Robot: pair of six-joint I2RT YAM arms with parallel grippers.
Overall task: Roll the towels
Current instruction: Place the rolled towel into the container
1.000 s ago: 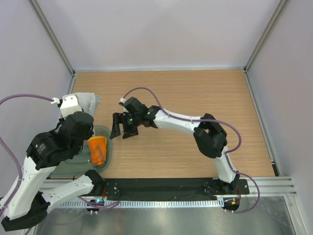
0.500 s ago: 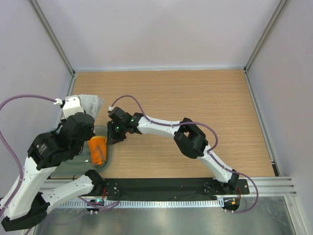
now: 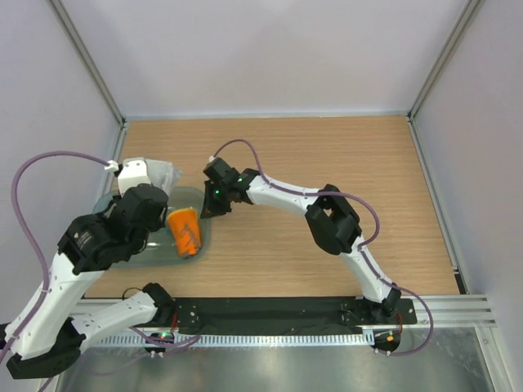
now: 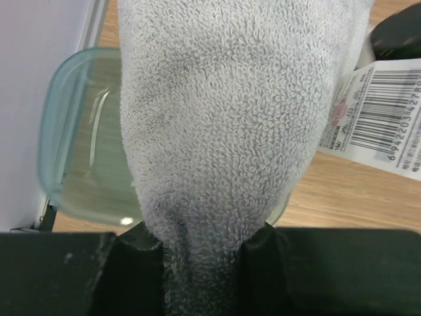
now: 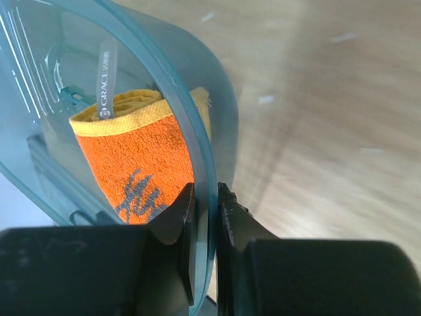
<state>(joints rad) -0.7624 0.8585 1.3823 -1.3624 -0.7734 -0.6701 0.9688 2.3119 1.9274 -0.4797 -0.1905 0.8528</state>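
A pale wood-grain surface (image 3: pixel 327 163) fills a booth closed in by plain lavender-white walls (image 3: pixel 261 57) and aluminium corner posts (image 3: pixel 88 61), with the two arms bolted to a black base plate (image 3: pixel 278 310) at its near edge. Readable writing is sparse. A translucent tag (image 5: pixel 105 72) on the orange towel (image 5: pixel 141 164) carries the word "GRACE" above smaller print that is too fine to make out, and grey lettering on the towel's face cannot be read. A white paper label (image 4: pixel 385 112) hanging beside the grey towel (image 4: pixel 217 131) shows a barcode over digits starting 6942203, plus a patch of small red print. The left fingers (image 4: pixel 260 260) are drawn close together and pinch a gathered end of the grey towel, whose looped pile spreads wide from the grip over the translucent teal tub (image 5: pixel 214 112) at the left side of the surface. The right fingers (image 5: pixel 174 224) are nearly pressed together and clamp the tub's thin rim between them, one inside the wall and one outside. The orange towel, rolled into a short cylinder with a yellow-edged end, lies inside the tub just behind that pinched rim.
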